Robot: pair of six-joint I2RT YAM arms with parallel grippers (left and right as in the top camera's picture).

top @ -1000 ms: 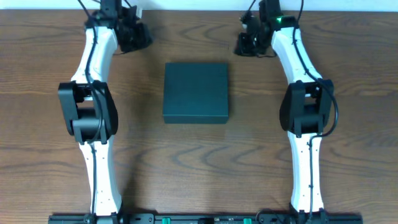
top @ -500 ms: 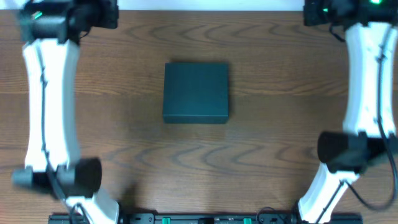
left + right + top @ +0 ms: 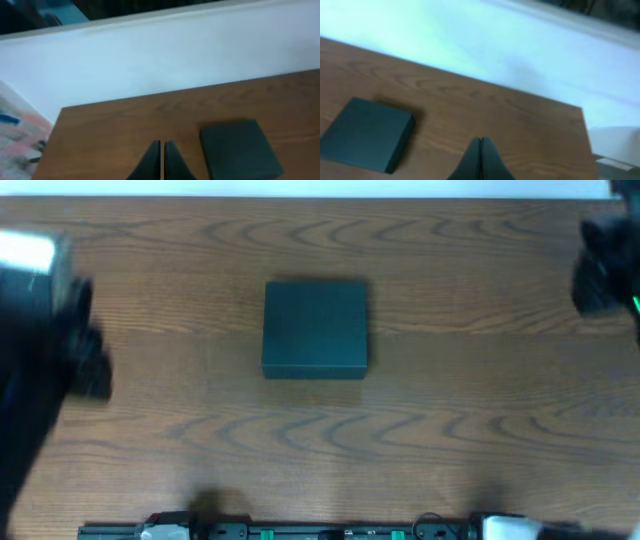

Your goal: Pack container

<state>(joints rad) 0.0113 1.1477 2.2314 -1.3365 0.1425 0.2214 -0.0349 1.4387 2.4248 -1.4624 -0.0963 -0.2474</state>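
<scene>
Left pincer (image 3: 162, 159) and right pincer (image 3: 481, 157) clenched empty; container (image 3: 315, 328) sits far from table (image 3: 150, 430) edges.

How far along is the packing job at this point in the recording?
Done: unclear; the container sits shut mid-table, contents hidden. In hand: nothing; the left gripper and right gripper are both shut, empty, well clear of it. Left: nothing to pack is in view, so packing is either finished or not begun; these views cannot settle which.
</scene>
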